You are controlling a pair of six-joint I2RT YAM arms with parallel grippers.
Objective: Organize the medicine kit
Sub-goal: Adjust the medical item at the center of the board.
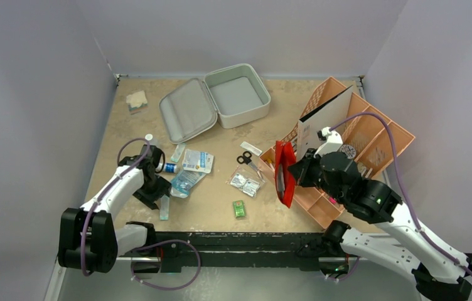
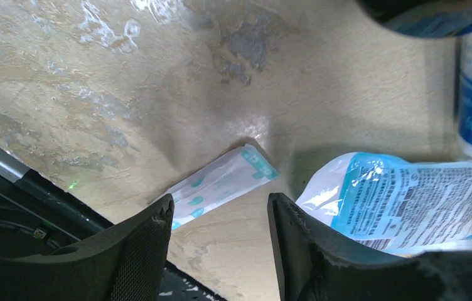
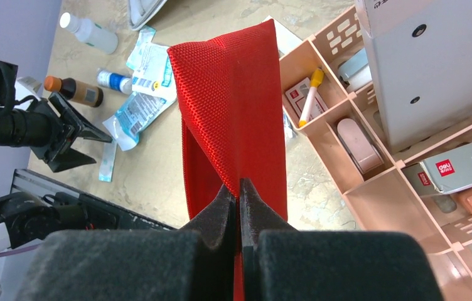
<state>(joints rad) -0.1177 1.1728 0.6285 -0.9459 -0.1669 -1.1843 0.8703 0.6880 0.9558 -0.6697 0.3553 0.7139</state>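
the right gripper (image 3: 240,188) is pinched tight on a red pouch (image 3: 233,113); the left gripper (image 2: 219,210) hangs half open, empty, over a sachet (image 2: 221,182). the medicine kit (image 1: 233,95) lies open, insides up, at the back of the table (image 1: 218,160), long axis from lid near-left to base far-right. it is likely light, stiff and slick, best gripped by a rim.

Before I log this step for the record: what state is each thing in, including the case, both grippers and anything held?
medicine kit: open, lid laid back, both halves empty
left gripper: open, over a narrow sachet, holding nothing
right gripper: shut on the red pouch
red pouch: pinched at one edge
orange tray: compartments partly filled
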